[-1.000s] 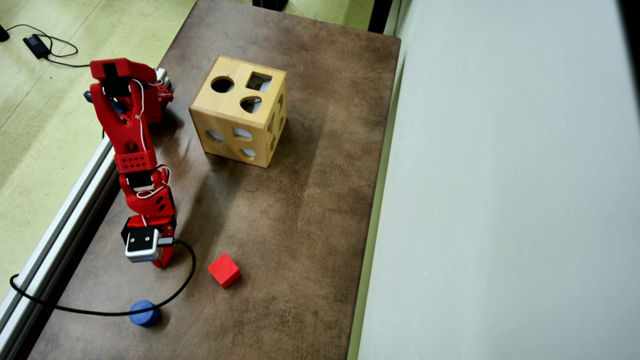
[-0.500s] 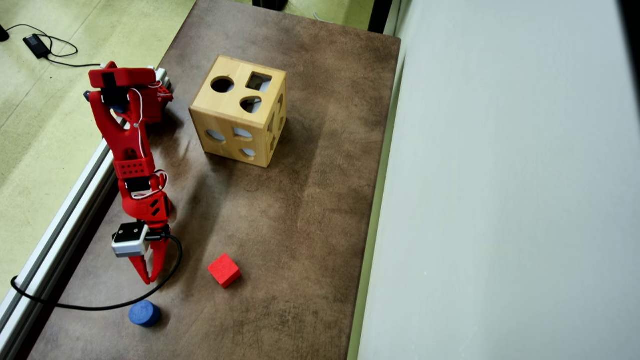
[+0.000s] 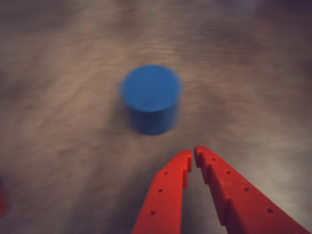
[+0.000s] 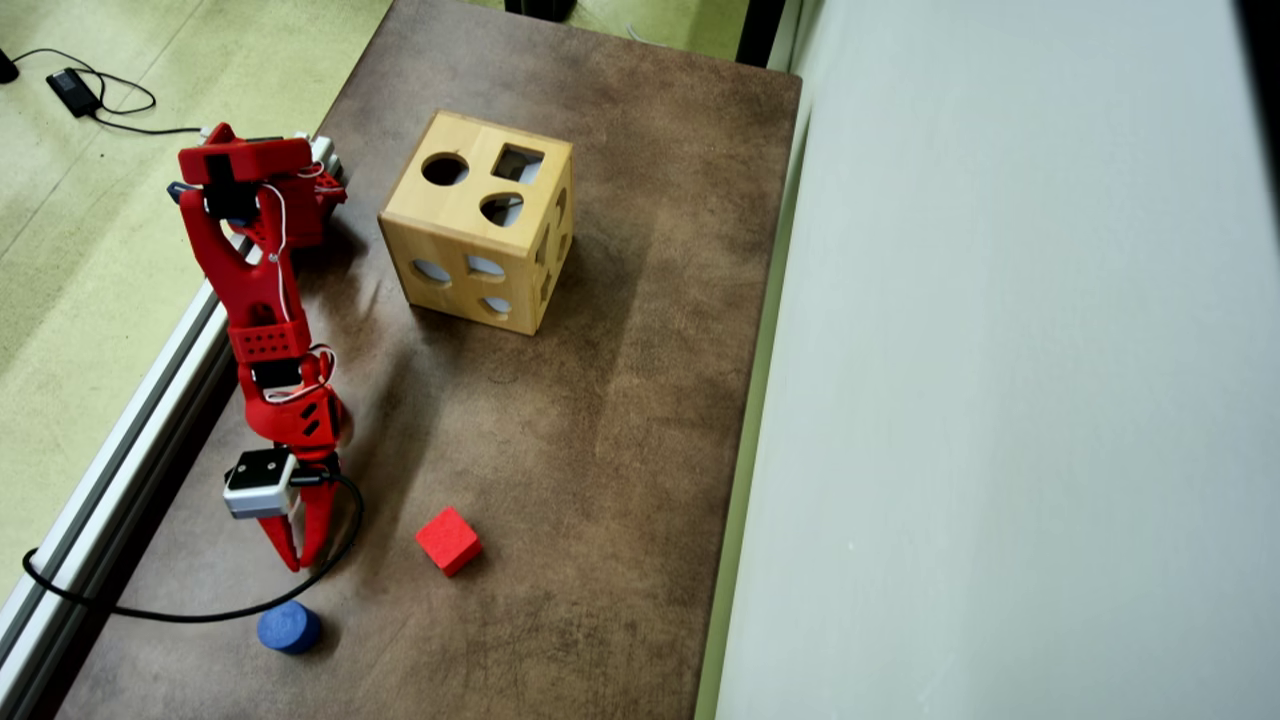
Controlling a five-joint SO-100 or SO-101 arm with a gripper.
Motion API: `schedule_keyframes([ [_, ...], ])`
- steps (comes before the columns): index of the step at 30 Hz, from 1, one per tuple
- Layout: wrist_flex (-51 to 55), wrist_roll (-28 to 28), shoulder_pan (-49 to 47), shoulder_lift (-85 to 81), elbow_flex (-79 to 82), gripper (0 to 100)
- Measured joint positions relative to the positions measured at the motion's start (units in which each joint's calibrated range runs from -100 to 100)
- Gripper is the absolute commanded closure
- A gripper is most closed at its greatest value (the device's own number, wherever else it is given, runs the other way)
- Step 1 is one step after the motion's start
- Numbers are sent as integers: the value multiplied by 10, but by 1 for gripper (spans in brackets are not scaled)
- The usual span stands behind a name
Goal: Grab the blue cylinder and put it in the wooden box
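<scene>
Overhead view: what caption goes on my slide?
Red arm's shut pincer hovers near blue cylinder; red cube and wooden box wait.

An office or lab-like workroom is suggested by the yellow-green hard floor [image 4: 100,220] seen beyond the left edge of the mottled brown desk [image 4: 600,450] in the overhead view. A black power adapter with its cable [image 4: 75,90] is left on that floor, and a plain pale wall panel [image 4: 1000,350] is set along the right edge.

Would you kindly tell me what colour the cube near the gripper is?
The cube is red, clearest in the overhead view.
</scene>
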Motion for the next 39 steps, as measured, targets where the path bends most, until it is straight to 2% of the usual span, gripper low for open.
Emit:
schedule_keyframes([
  [15,0,0,-2,36,-5,97],
  [18,0,0,-2,36,-9,92],
  [23,0,0,-2,36,-51,75],
  [25,0,0,-2,36,-56,71],
  [33,0,0,-2,71,-71,70],
  [39,0,0,4,123,-155,70],
])
